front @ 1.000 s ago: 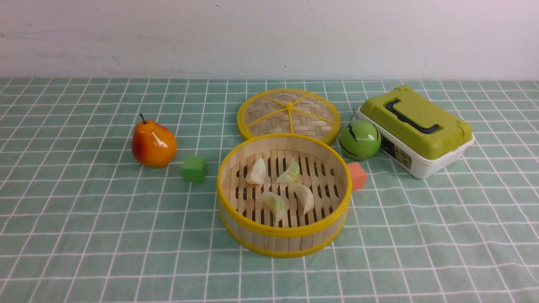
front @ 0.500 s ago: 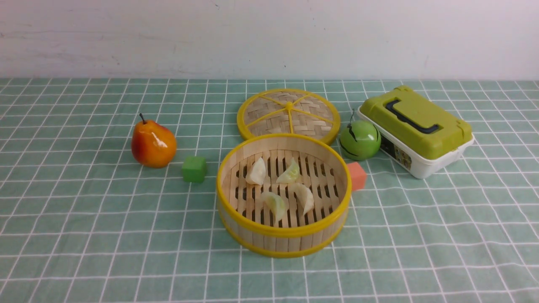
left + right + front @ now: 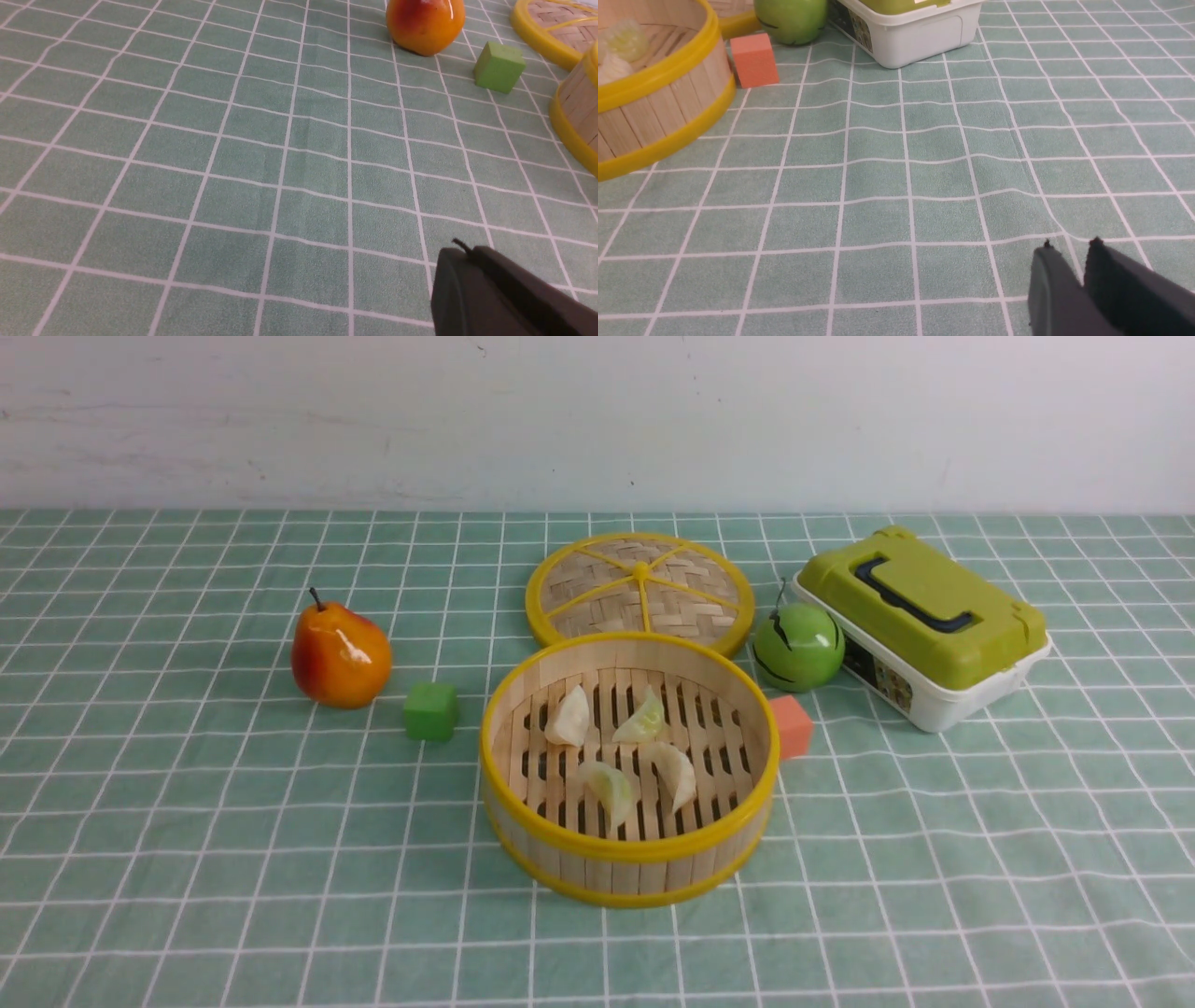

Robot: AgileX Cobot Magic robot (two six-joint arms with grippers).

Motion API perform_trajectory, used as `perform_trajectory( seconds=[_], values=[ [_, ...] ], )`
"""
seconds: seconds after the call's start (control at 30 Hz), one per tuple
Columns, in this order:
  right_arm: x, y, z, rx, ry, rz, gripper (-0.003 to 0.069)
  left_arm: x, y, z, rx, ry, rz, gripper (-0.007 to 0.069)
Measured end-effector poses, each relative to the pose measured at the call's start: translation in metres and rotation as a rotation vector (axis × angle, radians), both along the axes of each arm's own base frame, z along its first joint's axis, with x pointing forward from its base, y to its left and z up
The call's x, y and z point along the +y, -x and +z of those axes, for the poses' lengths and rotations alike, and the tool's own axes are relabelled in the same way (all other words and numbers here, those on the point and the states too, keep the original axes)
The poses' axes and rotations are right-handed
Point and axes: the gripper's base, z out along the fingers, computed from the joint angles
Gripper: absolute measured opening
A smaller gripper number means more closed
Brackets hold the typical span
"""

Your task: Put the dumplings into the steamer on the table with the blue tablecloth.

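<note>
Resting inside the steamer, all four dumplings lie on its slatted floor, well clear of both grippers. The left gripper has its fingers pressed together with nothing between them, above bare blue tablecloth; ahead of its fingertips, well apart, sit the green cube and the pear, with the steamer's wall off to one side. The right gripper shows its fingers parted by only a narrow slit, pinching nothing, low over the cloth. Far ahead of those fingers stand the orange cube just beside the steamer, a green apple and the white lidded box. Behind the steamer lies the woven lid.
</note>
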Motion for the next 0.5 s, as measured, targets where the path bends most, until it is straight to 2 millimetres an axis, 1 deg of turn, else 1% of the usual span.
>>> perform_trajectory(
  seconds=[0.5],
  values=[
    [0.0000,0.0000,0.0000,0.000,0.000,0.000,0.0123,0.0000,0.0000,0.0000,0.000,0.000,0.000,-0.0003]
  ],
)
